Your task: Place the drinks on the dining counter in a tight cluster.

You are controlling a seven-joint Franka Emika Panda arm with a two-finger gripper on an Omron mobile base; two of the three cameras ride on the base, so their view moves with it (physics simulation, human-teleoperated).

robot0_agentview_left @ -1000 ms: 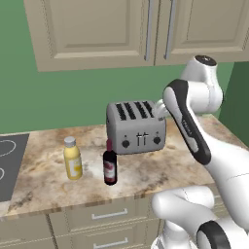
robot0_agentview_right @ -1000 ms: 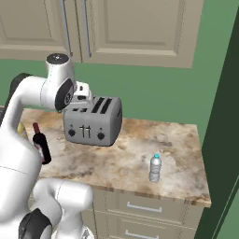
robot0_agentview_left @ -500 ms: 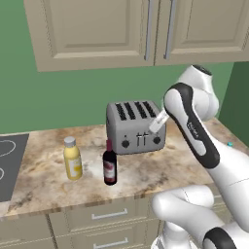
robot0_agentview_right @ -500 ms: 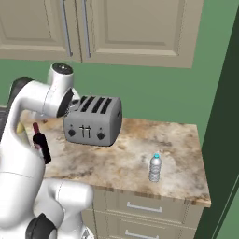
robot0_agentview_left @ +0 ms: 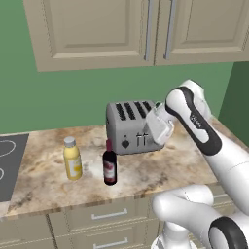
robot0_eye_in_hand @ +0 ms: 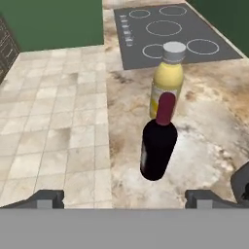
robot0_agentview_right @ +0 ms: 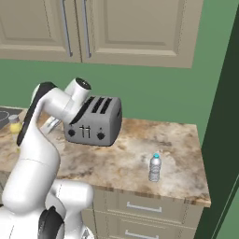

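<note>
A: Green wall, beige cabinets (robot0_agentview_left: 97, 29), and a marbled counter (robot0_agentview_left: 44, 180) with a silver toaster (robot0_agentview_left: 130, 127) against the wall.

B: The wine bottle (robot0_agentview_left: 110, 164) stands upright near the front edge, the yellow bottle (robot0_agentview_left: 72, 158) just to its left, apart. A dark cooktop (robot0_eye_in_hand: 165, 34) lies further left.

A: The water bottle (robot0_agentview_right: 155, 167) sits well off to the right, alone.

B: And the gripper (robot0_eye_in_hand: 124, 198)? Fingers spread wide, empty, above the counter, looking down on the wine bottle.
</note>
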